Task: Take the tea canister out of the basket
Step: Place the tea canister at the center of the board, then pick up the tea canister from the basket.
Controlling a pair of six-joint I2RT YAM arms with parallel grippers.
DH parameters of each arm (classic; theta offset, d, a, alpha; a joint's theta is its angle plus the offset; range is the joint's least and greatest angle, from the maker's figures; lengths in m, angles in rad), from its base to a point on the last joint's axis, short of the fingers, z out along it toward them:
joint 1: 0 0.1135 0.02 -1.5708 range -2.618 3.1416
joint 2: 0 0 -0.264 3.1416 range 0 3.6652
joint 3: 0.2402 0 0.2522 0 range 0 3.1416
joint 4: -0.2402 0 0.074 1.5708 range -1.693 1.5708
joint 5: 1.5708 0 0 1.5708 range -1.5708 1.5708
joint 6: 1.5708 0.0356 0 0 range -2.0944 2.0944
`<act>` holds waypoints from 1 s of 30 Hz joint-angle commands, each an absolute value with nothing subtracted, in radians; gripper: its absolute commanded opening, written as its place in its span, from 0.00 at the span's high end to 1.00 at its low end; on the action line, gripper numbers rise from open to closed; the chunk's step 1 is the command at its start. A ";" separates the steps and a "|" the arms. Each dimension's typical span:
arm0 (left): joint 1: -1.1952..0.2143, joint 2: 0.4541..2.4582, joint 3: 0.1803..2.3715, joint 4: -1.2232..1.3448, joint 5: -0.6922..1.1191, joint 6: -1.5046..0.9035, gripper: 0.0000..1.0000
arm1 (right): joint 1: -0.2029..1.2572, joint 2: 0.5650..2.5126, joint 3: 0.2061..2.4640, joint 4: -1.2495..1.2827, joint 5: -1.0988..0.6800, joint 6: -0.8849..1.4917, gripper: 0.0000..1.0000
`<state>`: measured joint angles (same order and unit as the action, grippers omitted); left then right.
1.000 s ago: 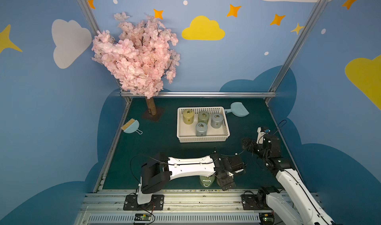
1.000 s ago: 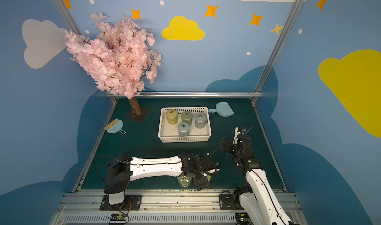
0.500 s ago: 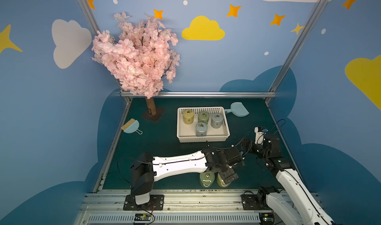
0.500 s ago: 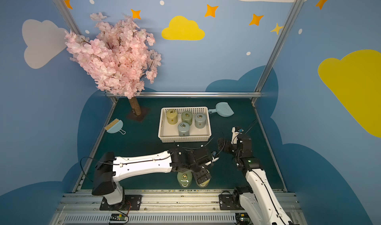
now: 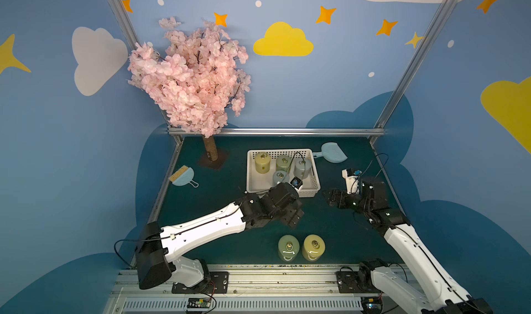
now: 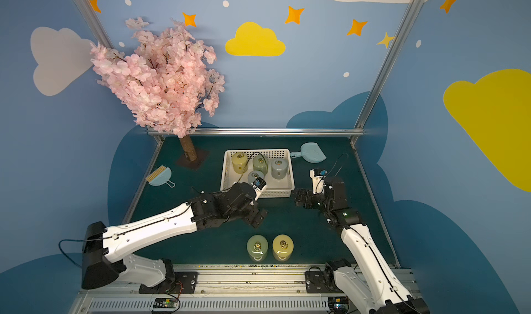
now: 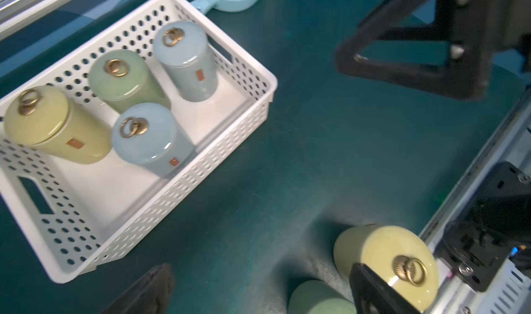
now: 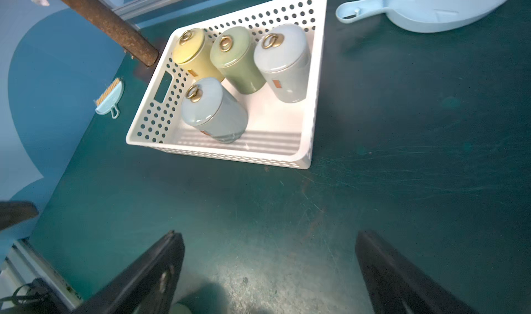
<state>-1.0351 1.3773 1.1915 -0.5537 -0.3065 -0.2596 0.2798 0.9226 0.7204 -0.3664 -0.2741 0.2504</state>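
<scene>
**Both pincers spread wide and empty; four canisters stand in the basket.**

The left gripper [image 5: 291,216] hangs just in front of the basket's [image 5: 249,177] near wall. It points down, between the basket and the green canister [image 5: 287,248] and yellow canister [image 5: 313,247] already out on the mat. The right gripper [image 5: 330,198] sits off the basket's near right corner, facing in. The pale blue canister [image 5: 280,177] stands upright closest to that near wall, so the right arm probably has the straighter reach.

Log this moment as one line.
basket: four canisters inside | table: two canisters out, upright | left gripper: open, empty | right gripper: open, empty
</scene>
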 commanded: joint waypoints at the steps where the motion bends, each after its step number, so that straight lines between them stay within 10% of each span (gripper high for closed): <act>1: -0.979 1.290 1.122 -0.490 -0.359 -0.288 0.00 | 0.344 0.970 0.787 -0.430 -0.240 0.219 0.02; 30: -0.520 0.783 0.440 -0.003 -0.294 -0.284 0.00 | 0.649 1.471 1.227 -0.574 -0.086 0.118 0.01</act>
